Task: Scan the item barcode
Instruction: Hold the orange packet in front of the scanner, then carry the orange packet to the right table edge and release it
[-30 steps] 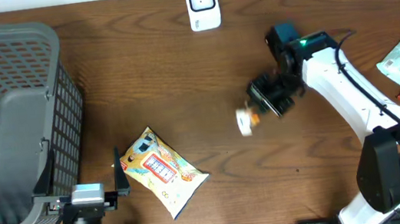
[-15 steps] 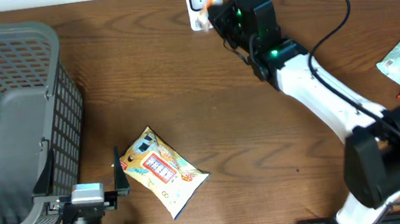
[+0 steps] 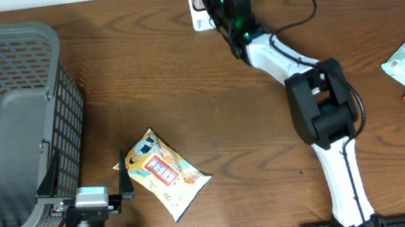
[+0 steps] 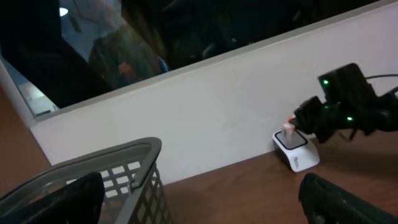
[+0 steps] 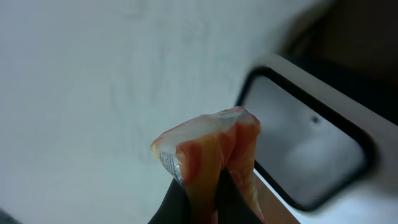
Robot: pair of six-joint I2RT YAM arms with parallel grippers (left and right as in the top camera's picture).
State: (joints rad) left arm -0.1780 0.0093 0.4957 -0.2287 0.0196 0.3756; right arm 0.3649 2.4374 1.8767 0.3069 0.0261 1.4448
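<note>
Packet [image 5: 208,146] crinkled, glossy, scanner [image 5: 301,146] smooth, rectangular

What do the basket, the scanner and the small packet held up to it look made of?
The basket looks like matte grey moulded plastic, given its lattice walls. The scanner has a smooth white plastic-looking shell and dark glossy window. The packet seems thin plastic film, creased and crimped at its sealed end.

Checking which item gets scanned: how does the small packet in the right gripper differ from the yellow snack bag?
The small packet is pinched in the shut right gripper at the scanner; the yellow snack bag lies flat on the table, untouched. The small packet is orange and white, the snack bag mostly yellow. The small packet looks far smaller than the bag. Both are soft printed wrappers.
</note>
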